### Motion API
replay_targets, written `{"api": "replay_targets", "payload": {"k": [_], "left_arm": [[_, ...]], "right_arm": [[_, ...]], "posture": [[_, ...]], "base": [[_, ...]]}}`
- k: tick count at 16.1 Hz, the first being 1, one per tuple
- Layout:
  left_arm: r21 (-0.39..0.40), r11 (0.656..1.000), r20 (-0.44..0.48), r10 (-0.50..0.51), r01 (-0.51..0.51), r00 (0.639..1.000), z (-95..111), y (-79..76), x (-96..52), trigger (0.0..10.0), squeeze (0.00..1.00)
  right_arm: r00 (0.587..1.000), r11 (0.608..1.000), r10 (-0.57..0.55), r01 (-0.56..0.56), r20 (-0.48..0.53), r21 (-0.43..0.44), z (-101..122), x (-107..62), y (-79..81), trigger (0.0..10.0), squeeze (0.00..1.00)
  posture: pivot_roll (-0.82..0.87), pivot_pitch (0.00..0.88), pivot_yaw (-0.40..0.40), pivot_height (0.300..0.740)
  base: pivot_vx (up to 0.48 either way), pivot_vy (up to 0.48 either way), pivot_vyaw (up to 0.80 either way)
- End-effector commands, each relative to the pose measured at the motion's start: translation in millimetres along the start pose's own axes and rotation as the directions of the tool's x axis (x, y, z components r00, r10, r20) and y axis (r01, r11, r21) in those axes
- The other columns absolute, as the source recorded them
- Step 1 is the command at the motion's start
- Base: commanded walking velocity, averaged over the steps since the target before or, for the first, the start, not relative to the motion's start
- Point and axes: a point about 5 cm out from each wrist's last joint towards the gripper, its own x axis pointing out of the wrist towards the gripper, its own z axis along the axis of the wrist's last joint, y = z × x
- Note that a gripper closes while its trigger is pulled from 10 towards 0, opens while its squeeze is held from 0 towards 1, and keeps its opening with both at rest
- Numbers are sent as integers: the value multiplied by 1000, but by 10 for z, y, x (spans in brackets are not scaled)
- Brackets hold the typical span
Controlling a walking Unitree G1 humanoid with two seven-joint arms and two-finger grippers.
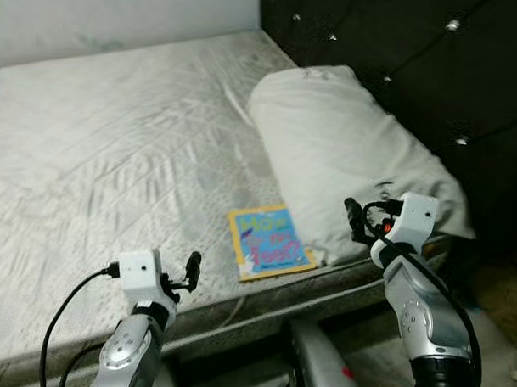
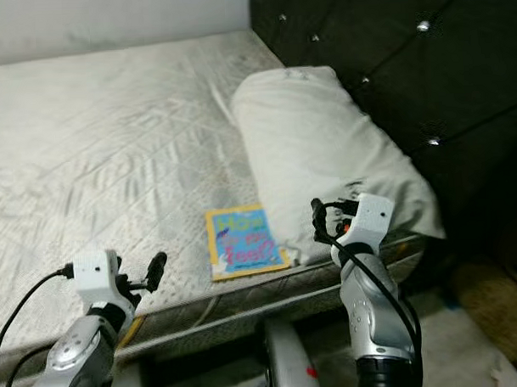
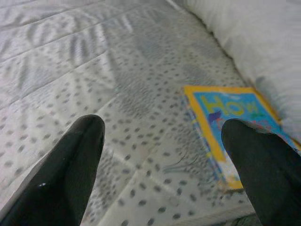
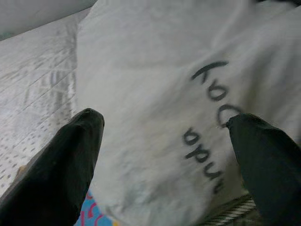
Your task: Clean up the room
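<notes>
A thin book point(image 1: 269, 241) with a yellow border and blue cover lies flat near the front edge of the bare grey mattress point(image 1: 112, 139). Its right side sits close against a large white pillow point(image 1: 350, 148). My left gripper point(image 1: 191, 268) hovers over the mattress edge, left of the book, and is open. In the left wrist view the book point(image 3: 235, 127) lies ahead, beside one black finger point(image 3: 263, 174). My right gripper point(image 1: 354, 217) is open at the pillow's front corner. The right wrist view looks onto the pillow point(image 4: 155, 94), which bears dark handwriting.
A black tufted headboard point(image 1: 406, 44) rises behind the pillow on the right. A pale wall point(image 1: 108, 20) borders the far side of the bed. Brownish floor point(image 1: 508, 295) shows at the lower right, beyond the bed corner.
</notes>
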Motion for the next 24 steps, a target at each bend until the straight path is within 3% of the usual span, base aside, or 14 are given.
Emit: {"api": "replay_targets", "payload": {"k": [1,4,11,18,20,24], "left_arm": [[21,1000,19,-17,16,1000,24,-25,28,10000,0],[38,999,44,-20,18,999,69,-48,74,10000,0],[48,999,60,-17,14,998,87,-36,105,10000,0],[50,999,78,-9,5,997,114,-30,157,10000,0],[46,999,78,-6,3,997,103,-29,163,10000,0],[47,999,72,-7,4,997,80,-43,173,10000,0]], "right_arm": [[1000,1000,-10,10,7,6,15,12,-28,10000,0],[1000,1000,-7,7,25,6,37,27,-20,10000,0],[999,1000,7,-7,42,16,69,76,23,10000,0],[990,993,112,-110,81,-30,136,113,215,10000,0],[990,991,114,-107,83,-84,123,101,268,10000,0],[986,988,149,-147,73,-37,100,88,309,10000,0]], "posture": [[-60,0,-12,526],[-61,0,-9,526],[-54,0,-5,574],[-54,0,-2,654],[-58,0,-3,654],[-58,0,-6,654]], "base": [[0,0,-531],[0,0,-515],[0,0,-465],[0,0,-429],[0,0,-269],[0,0,0]]}}
